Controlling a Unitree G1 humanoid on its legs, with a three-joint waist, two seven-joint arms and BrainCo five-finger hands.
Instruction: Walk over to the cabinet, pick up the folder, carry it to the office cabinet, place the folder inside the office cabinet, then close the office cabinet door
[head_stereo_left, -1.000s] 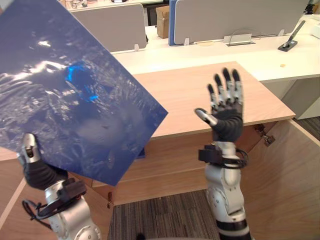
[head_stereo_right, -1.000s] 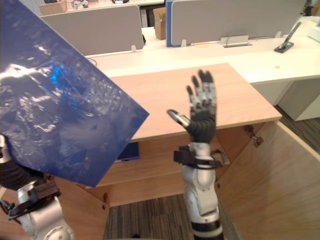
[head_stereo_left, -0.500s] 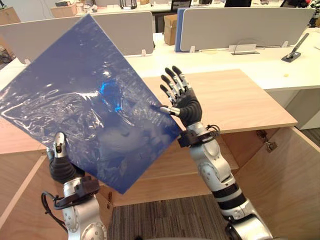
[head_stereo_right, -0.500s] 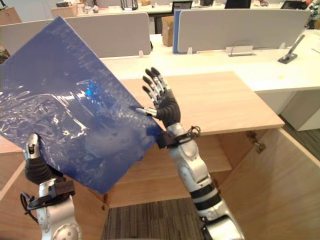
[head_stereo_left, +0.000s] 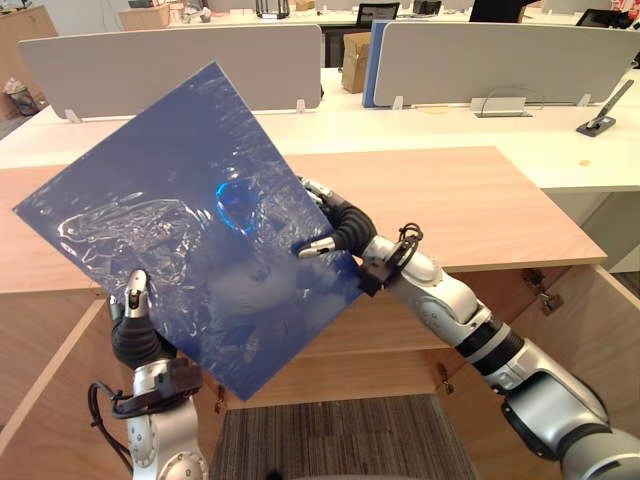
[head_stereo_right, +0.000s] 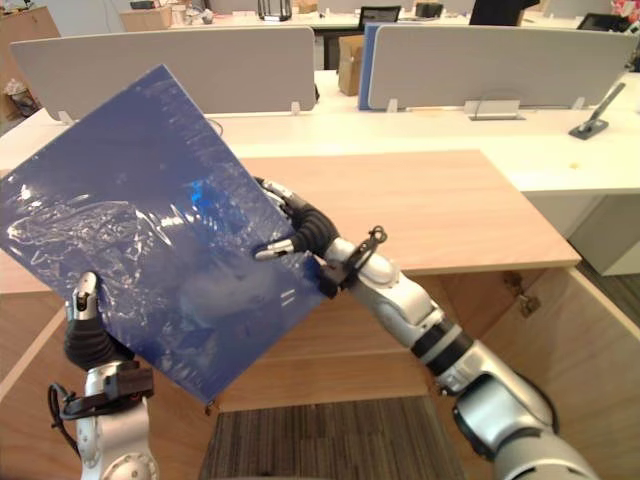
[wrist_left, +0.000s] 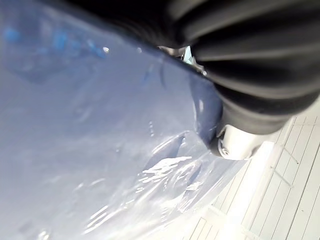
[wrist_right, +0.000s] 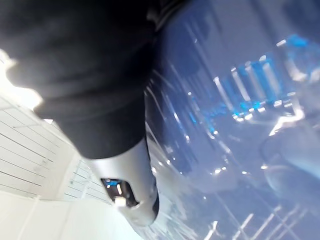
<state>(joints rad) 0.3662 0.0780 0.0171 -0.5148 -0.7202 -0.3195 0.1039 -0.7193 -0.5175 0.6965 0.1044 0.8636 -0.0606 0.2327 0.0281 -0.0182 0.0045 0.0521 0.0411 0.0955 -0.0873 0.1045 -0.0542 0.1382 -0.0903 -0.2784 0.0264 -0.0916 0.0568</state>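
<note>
Left eye: blue folder (head_stereo_left: 190, 250) is up in the air, tilted, in front of the wooden cabinet top (head_stereo_left: 470, 200). It blocks the cabinet's left half. Left hand (head_stereo_left: 135, 335) clamps the lower edge, thumb on the front face, fingers hidden behind the sheet. Right hand (head_stereo_left: 345, 228) is at the folder's right edge with its thumb on the front and fingers behind it; still open, not pinching yet. Open cabinet door (head_stereo_left: 590, 330) is cut off at the right. Carpet (head_stereo_left: 330, 440) below.

Right eye: same scene, with more of the right hand's fingers showing past the folder edge. Behind are the white desk (head_stereo_right: 450, 125), grey partition screens (head_stereo_right: 150, 65) and a cardboard box (head_stereo_right: 350, 62).

Left wrist: dark cover close up, folder pressed right against it; fingers can't be made out.

Right wrist: cover and silver thumb lying on the glossy blue folder; other fingers out of sight.
</note>
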